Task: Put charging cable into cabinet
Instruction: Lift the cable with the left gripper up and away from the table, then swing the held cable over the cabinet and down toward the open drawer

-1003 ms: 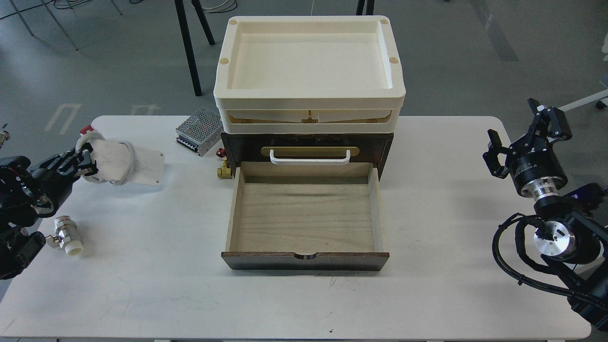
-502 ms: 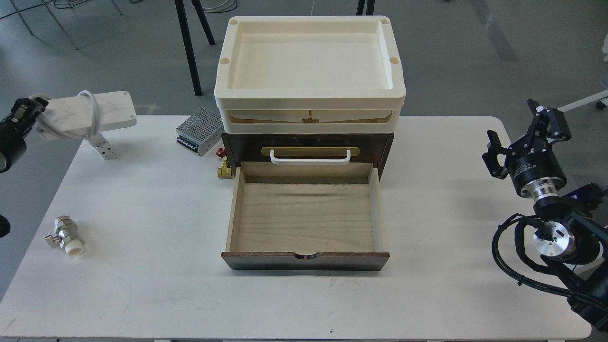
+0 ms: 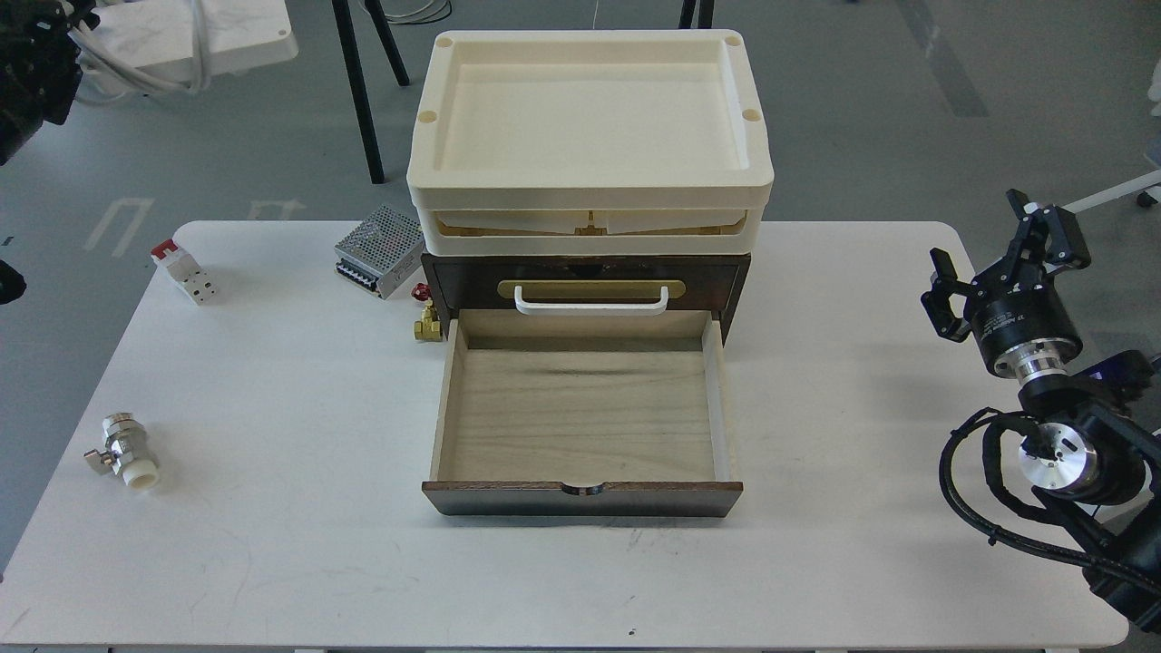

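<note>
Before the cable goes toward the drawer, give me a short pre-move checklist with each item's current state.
1. Charging cable off the table and carried at the left gripper, top left corner: ok.
2. Left jaws firmly clamped on the cable: ok, the jaws are closed on it and it hangs lifted in the gripper.
3. Cabinet bottom drawer pulled open: ok.
4. Drawer interior free of objects: ok, only bare pale wood shows.
5. Right gripper away from the drawer, jaws apart at the table's right edge: ok.
6. Nothing tall between cable and drawer: not ok, the cream trays on the cabinet rise beside the route.
</note>
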`<act>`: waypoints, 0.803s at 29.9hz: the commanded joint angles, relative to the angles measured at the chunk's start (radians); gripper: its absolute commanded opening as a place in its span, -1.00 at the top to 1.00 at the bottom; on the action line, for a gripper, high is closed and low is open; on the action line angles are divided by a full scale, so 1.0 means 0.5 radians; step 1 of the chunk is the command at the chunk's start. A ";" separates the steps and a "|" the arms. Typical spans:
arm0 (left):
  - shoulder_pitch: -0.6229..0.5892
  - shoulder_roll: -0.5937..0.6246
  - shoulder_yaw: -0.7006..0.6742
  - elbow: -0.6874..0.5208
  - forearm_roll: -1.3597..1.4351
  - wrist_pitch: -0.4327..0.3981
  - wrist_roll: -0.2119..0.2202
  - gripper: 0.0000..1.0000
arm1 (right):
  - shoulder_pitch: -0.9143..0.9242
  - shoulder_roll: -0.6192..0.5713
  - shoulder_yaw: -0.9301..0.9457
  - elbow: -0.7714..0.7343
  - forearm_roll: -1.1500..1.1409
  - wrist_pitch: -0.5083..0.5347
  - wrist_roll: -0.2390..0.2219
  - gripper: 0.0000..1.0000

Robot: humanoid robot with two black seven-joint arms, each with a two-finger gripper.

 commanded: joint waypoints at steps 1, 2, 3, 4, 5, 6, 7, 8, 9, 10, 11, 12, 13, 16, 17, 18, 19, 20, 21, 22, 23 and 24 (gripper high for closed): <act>-0.055 0.001 0.022 -0.123 0.034 -0.003 0.000 0.87 | 0.000 0.000 -0.006 0.000 -0.002 0.000 0.000 -0.99; -0.058 0.008 0.022 -0.182 0.059 -0.003 0.000 0.86 | 0.003 0.000 -0.006 0.000 -0.002 0.000 0.000 -0.99; -0.077 0.014 0.022 -0.255 0.099 -0.003 0.000 0.86 | 0.000 -0.003 -0.006 0.000 0.001 0.000 0.000 -0.99; -0.101 0.017 0.025 -0.323 0.148 -0.003 0.000 0.86 | 0.000 0.000 -0.006 0.000 -0.002 0.000 0.000 -0.99; -0.126 0.020 0.025 -0.381 0.206 -0.003 0.000 0.87 | 0.000 0.000 -0.006 0.000 -0.002 0.000 0.000 -0.99; -0.141 0.020 0.022 -0.424 0.252 -0.003 0.000 0.87 | 0.000 0.000 -0.009 0.000 -0.002 0.000 0.000 -0.99; -0.156 0.020 0.019 -0.458 0.295 -0.003 0.000 0.87 | 0.003 0.000 -0.009 0.000 0.001 0.000 0.000 -0.99; -0.169 0.020 0.019 -0.492 0.317 -0.003 0.000 0.87 | 0.000 -0.003 -0.009 0.000 0.001 0.000 0.000 -0.99; -0.187 0.020 0.015 -0.526 0.320 -0.003 0.000 0.88 | 0.003 0.000 -0.009 0.000 -0.002 0.000 0.000 -0.99; -0.202 0.020 0.018 -0.562 0.323 -0.003 0.000 0.88 | 0.003 0.000 -0.009 0.000 -0.002 0.000 0.000 -0.99; -0.224 0.023 0.015 -0.605 0.326 -0.003 0.000 0.88 | 0.000 -0.003 -0.009 0.000 -0.002 0.000 0.000 -0.99; -0.245 0.029 0.015 -0.645 0.326 -0.003 0.000 0.88 | 0.000 0.000 -0.009 0.000 -0.002 0.000 0.000 -0.99; -0.264 0.047 0.015 -0.673 0.326 -0.003 0.000 0.88 | 0.003 0.000 -0.009 0.000 -0.002 0.000 0.000 -0.99; -0.328 0.115 0.015 -0.853 0.329 -0.003 0.000 0.89 | 0.003 0.000 -0.009 0.000 -0.002 0.000 0.000 -0.99; -0.343 0.133 0.015 -0.942 0.341 -0.003 0.000 0.89 | 0.000 0.000 -0.009 0.000 -0.002 0.000 0.000 -0.99; -0.359 0.155 0.015 -1.013 0.360 -0.003 0.000 0.89 | 0.000 0.000 -0.009 0.000 0.001 0.000 0.000 -0.99; -0.380 0.182 0.012 -1.090 0.402 -0.003 0.000 0.89 | 0.003 0.000 -0.009 0.000 0.001 0.000 0.000 -0.99; -0.402 0.204 0.006 -1.163 0.451 -0.003 0.000 0.89 | 0.003 0.000 -0.009 0.000 0.001 0.000 0.000 -0.99; -0.411 0.222 0.003 -1.228 0.491 -0.003 0.000 0.89 | 0.003 0.000 -0.009 0.000 -0.002 0.000 0.000 -0.99; -0.417 0.228 0.000 -1.304 0.534 -0.003 0.000 0.89 | 0.003 0.000 -0.009 0.000 0.001 0.000 0.000 -0.99; -0.426 0.229 0.000 -1.366 0.580 -0.003 0.000 0.89 | 0.000 -0.003 -0.009 0.000 -0.002 0.000 0.000 -0.99; -0.429 0.229 0.000 -1.433 0.623 -0.003 0.000 0.89 | 0.003 0.000 -0.009 0.000 0.001 0.000 0.000 -0.99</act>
